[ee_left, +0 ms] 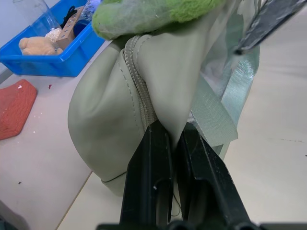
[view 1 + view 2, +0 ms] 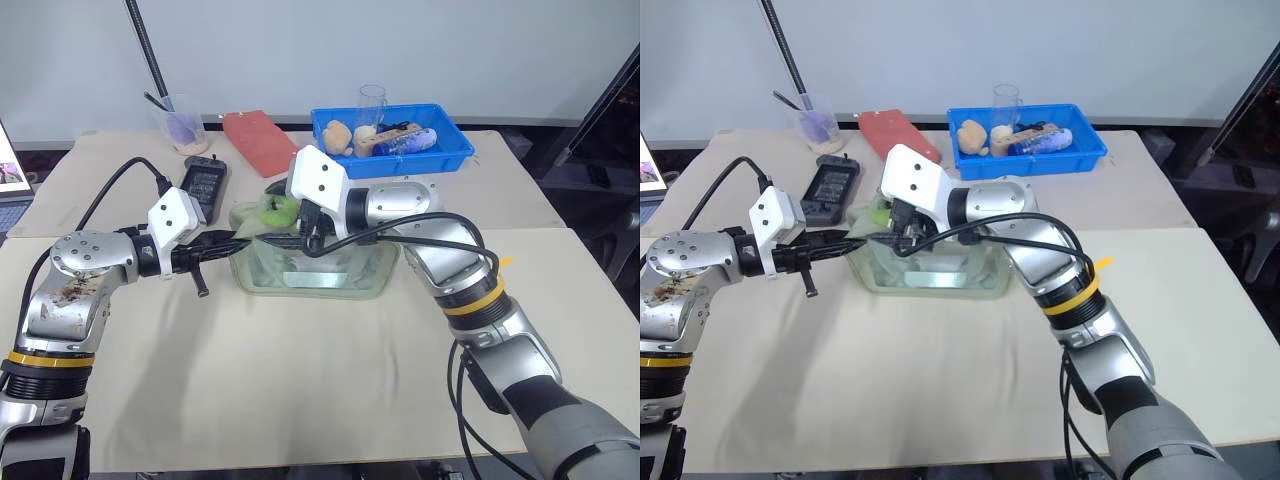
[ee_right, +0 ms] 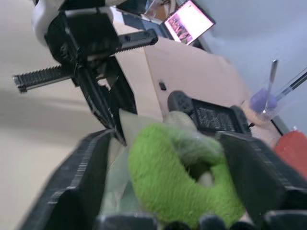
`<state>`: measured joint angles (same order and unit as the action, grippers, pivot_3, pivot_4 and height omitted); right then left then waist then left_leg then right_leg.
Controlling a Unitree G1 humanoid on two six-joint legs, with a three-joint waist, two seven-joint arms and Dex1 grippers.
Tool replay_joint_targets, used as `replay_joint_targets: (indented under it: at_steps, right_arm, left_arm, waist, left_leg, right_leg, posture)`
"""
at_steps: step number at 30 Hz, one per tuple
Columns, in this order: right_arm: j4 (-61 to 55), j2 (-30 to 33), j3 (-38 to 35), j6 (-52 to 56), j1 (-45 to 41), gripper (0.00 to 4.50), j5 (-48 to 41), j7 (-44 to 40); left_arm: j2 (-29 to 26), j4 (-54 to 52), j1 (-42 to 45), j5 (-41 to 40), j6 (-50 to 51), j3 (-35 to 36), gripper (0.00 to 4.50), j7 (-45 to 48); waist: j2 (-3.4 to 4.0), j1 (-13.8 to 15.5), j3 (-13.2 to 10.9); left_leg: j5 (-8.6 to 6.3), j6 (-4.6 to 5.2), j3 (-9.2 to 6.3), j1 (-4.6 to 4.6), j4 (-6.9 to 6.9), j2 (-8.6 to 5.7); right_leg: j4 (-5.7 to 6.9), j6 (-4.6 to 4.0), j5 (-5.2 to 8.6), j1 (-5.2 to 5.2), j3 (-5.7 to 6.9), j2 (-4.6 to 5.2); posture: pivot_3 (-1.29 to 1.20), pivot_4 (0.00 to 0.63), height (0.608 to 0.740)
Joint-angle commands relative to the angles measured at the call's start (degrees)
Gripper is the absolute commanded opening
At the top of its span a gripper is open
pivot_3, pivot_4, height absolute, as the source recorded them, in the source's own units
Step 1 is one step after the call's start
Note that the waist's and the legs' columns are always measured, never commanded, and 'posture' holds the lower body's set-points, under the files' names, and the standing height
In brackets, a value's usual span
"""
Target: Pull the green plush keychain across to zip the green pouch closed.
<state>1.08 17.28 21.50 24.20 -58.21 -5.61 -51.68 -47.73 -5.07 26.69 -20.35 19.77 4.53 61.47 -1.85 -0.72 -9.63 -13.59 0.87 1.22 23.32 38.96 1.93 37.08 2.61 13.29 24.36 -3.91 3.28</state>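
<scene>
The green pouch point(image 2: 320, 270) stands at mid-table, its clear panel facing me. My left gripper point(image 2: 235, 240) is shut on the pouch's left end. In the left wrist view its fingers point(image 1: 156, 158) pinch the pale fabric point(image 1: 110, 120) right beside the zipper seam. The green plush keychain point(image 2: 278, 208) sits on top of the pouch near that same left end. My right gripper point(image 3: 168, 143) reaches in from the right and is open around the plush point(image 3: 182, 182), one finger on each side. The two grippers are close together.
A blue bin point(image 2: 455, 150) holding a plush toy, a clear glass and small items stands behind the pouch to the right. A red flat case point(image 2: 258, 140), a black device point(image 2: 205, 185) and a clear cup point(image 2: 185, 128) lie behind to the left. A laptop point(image 2: 8, 170) is at the far left.
</scene>
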Motion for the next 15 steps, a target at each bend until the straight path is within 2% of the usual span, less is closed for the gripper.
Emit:
replay_joint_targets:
  at_steps: [1, 7, 8, 15]
  right_arm:
    - [-0.8, 1.2, -0.5, -2.7, -1.1, 2.29, 1.0, -1.4]
    - [-2.2, 0.9, -3.4, -0.7, -1.4, 0.23, -1.7, -1.9]
    - [-3.1, 0.7, -4.2, 0.7, -1.6, 0.06, -2.7, -1.9]
    - [-7.8, 5.9, -8.5, 3.7, -0.3, 0.06, -3.2, -0.7]
  left_arm:
    - [-0.1, -1.1, 0.3, 0.0, 0.2, -0.7, 0.0, 0.4]
    - [-0.2, -1.0, 0.3, -0.1, 0.4, -0.7, 0.0, 0.5]
    - [-0.2, -0.9, 0.4, 0.0, 0.3, -0.7, 0.0, 0.5]
    - [0.2, -0.2, 0.5, 0.5, -0.3, -0.9, 0.0, -0.1]
  waist:
    - [0.0, 0.0, 0.0]
    - [0.0, 0.0, 0.0]
    - [0.0, 0.0, 0.0]
    - [0.0, 0.1, 0.0]
  left_leg:
    - [0.0, 0.0, 0.0, 0.0, 0.0, 0.0]
    - [0.0, 0.0, 0.0, -0.02, 0.0, 0.01]
    - [0.0, 0.0, 0.0, -0.02, 0.0, 0.01]
    - [0.0, 0.0, -0.01, 0.01, 0.0, -0.01]
  right_leg:
    - [0.0, 0.0, 0.0, 0.0, 0.0, 0.0]
    - [0.0, 0.0, 0.0, 0.0, 0.0, -0.01]
    - [0.0, 0.0, 0.0, 0.0, 0.0, -0.01]
    - [-0.01, 0.0, 0.0, -0.01, 0.01, 0.02]
  posture:
    - [0.0, 0.15, 0.74]
    - [0.0, 0.15, 0.74]
    - [0.0, 0.15, 0.74]
    - [0.0, 0.15, 0.74]
